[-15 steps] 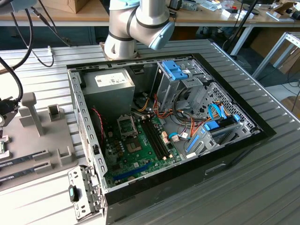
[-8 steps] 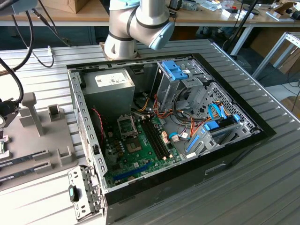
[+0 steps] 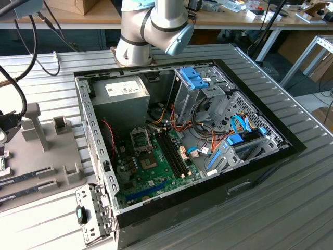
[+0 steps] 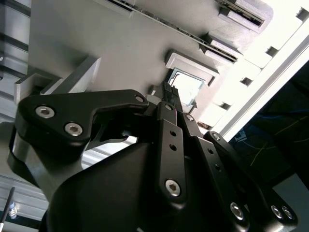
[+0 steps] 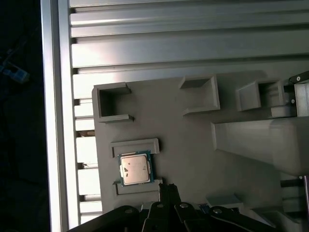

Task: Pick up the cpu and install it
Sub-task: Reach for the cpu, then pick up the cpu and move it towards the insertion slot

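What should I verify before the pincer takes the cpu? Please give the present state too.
1. The cpu lies flat in its recess on the grey fixture: ok.
2. Top of the cpu uncovered: ok.
3. The pincer centred over the cpu: not ok, it is off to one side.
4. The computer case open, motherboard exposed: ok.
5. The socket open and free: cannot tell.

Ribbed metal table (image 3: pixel 291 208) bears open computer case (image 3: pixel 208 204) and grey tray (image 3: pixel 54 152)

Open computer case (image 3: pixel 291 149) on ribbed worktop (image 3: pixel 270 219): green motherboard (image 3: pixel 156 174), power supply (image 3: pixel 120 92) inside. Gray fixture tray (image 3: pixel 52 200) beside it, memory sticks (image 3: pixel 27 177) on it.
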You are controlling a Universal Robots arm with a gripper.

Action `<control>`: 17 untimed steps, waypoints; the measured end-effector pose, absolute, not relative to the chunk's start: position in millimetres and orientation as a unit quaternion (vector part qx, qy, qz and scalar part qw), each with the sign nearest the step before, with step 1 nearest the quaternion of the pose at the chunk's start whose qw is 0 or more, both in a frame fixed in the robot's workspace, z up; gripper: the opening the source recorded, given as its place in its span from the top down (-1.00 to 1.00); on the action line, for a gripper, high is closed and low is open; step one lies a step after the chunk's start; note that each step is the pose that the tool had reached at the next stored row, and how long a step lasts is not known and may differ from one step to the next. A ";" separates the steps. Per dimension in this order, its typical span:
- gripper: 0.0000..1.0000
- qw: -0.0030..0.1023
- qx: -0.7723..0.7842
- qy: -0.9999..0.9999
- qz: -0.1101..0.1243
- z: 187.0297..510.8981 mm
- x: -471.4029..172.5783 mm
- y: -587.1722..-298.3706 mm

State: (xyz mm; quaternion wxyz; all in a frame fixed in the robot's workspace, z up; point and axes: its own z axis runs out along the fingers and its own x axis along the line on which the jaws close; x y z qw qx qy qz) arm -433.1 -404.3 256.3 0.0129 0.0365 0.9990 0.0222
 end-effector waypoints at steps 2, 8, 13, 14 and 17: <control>0.79 0.013 0.036 0.999 0.022 255.6 -433.1 -404.3; 0.79 0.013 0.036 0.999 0.022 252.5 -433.1 -404.3; 0.79 0.013 0.036 0.999 0.022 251.9 -433.4 -404.3; 0.79 0.013 0.036 0.999 0.022 251.9 -433.4 -404.3; 0.79 0.013 0.036 0.999 0.022 251.8 -433.5 -404.3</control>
